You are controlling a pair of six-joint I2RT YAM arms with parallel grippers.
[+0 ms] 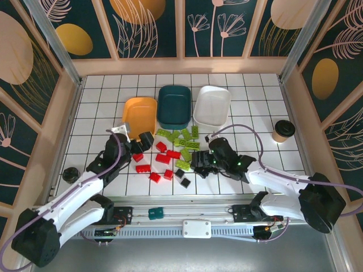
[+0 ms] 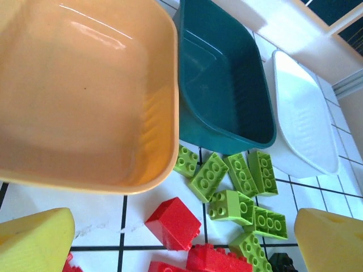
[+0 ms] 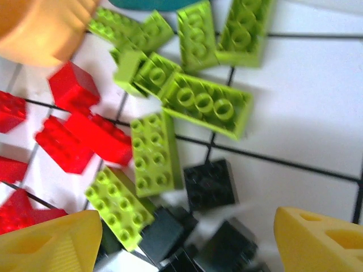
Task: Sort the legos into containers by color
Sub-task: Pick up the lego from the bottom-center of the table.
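Observation:
Three trays stand in a row at the back: orange-yellow [image 1: 140, 112], dark teal [image 1: 174, 105] and white [image 1: 212, 105]. All three look empty. Lime green legos [image 1: 182, 139] lie in front of the teal tray, red legos [image 1: 159, 161] are left of centre, and black legos [image 1: 184, 178] are nearer the front. My left gripper [image 1: 140, 141] is open, well above the table at the front edge of the orange-yellow tray [image 2: 85, 96], above a red brick [image 2: 173, 222]. My right gripper [image 3: 184, 243] is open over several black bricks [image 3: 210, 184], beside a green brick [image 3: 154, 150].
A brown paper cup with a black lid [image 1: 283, 131] stands at the right. A small teal block [image 1: 155, 213] sits on the front rail. A black round object [image 1: 70, 174] lies by the left wall. Wooden walls enclose the tiled table.

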